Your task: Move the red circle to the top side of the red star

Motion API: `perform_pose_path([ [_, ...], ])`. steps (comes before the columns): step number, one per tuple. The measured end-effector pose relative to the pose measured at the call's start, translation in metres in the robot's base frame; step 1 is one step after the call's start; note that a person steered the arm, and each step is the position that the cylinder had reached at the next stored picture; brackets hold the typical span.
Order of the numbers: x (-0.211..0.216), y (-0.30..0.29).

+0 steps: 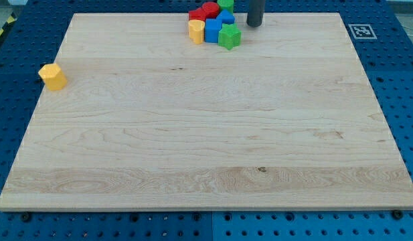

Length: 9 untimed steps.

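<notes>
Cluster of blocks at the view's top edge is hard to read: red shapes (pixel 205 11) overlap, can't separate circle from star, both sit there at the back of the pile. Green block (pixel 225 3) is cut off by the frame. In front: yellow block (pixel 196 30), blue block (pixel 213 29), green star (pixel 229 37), all touching. Lone yellow hexagon block (pixel 52 76) sits far left on the surface (pixel 206 147). No gripper on this rig; my tip (pixel 254 25) holds nothing, just right of the cluster, not touching.
</notes>
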<state>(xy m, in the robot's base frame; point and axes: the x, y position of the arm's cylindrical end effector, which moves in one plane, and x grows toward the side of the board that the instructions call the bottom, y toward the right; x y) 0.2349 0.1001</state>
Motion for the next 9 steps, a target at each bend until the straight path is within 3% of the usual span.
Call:
perform_pose_path([
  [3,0.046,0.0],
  [7,-0.043,0.009],
  [9,-0.043,-0.018],
])
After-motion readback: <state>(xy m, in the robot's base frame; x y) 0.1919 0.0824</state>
